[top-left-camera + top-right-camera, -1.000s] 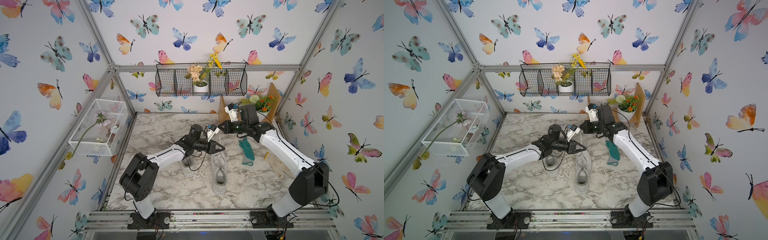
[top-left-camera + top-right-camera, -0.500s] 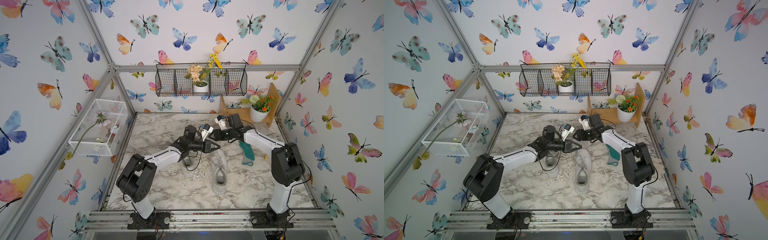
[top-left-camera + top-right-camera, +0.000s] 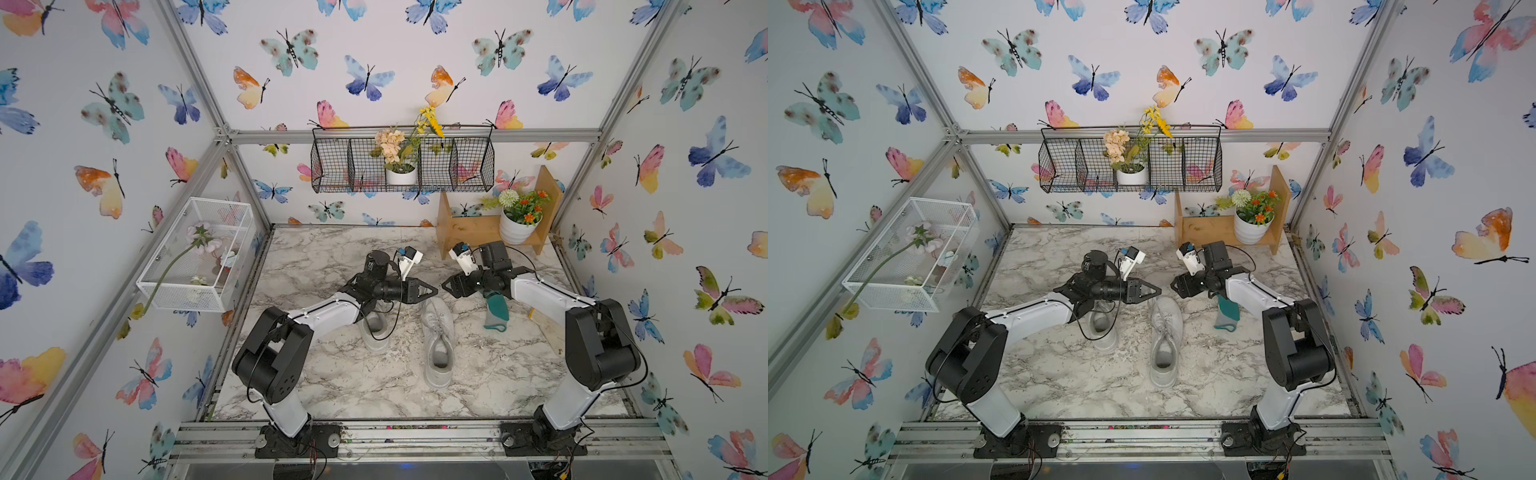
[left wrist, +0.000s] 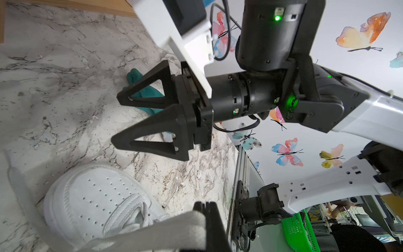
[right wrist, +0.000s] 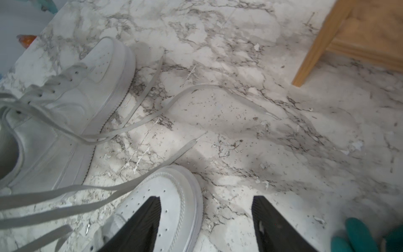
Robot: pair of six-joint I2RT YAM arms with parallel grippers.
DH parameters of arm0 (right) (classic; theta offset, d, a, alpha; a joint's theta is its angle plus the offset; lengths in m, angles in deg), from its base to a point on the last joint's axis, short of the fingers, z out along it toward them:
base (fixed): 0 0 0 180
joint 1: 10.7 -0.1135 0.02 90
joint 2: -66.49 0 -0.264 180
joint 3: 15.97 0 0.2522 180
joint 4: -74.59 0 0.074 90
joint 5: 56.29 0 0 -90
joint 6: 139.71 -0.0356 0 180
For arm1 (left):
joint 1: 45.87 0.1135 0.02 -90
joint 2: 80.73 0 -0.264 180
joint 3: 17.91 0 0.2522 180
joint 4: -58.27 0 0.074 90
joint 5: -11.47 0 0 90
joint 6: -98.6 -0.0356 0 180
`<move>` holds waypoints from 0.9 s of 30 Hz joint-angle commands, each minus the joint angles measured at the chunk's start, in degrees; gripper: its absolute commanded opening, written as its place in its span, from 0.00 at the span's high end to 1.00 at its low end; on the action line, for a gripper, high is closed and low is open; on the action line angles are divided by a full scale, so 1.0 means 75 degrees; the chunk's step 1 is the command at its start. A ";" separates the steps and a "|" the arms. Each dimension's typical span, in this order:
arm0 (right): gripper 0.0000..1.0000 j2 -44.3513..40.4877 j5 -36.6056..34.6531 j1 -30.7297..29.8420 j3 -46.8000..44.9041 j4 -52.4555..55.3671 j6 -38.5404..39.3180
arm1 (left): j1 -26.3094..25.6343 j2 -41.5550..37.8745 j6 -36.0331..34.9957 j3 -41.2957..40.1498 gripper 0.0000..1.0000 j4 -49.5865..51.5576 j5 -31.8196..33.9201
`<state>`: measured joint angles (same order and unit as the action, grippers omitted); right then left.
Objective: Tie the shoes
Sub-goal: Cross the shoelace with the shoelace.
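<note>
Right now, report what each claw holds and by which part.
Left claw is shut on a white shoelace; where along the lace is unclear. Right claw is open, holding nothing.

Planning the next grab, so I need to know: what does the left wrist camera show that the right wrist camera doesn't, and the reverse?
Left wrist only: the left gripper shut on a lace, and the right arm. Right wrist only: the other shoe, loose lace ends on the table, and a wooden shelf leg. Both: the open, empty right gripper, the near shoe at its toe, the green glove, and the marble table.
</note>
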<state>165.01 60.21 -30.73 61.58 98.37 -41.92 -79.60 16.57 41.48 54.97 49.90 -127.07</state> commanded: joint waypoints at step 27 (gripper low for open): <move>0.38 0.0172 0.3267 -0.0270 -0.1276 -0.1884 0.1519 | 0.0033 0.0057 -0.0035 0.0185 1.00 -0.0029 -0.0031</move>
<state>165.03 82.79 -32.06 51.20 85.71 -30.72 -79.60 16.61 41.46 54.99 49.94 -127.05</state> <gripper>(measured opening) 0.618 0.058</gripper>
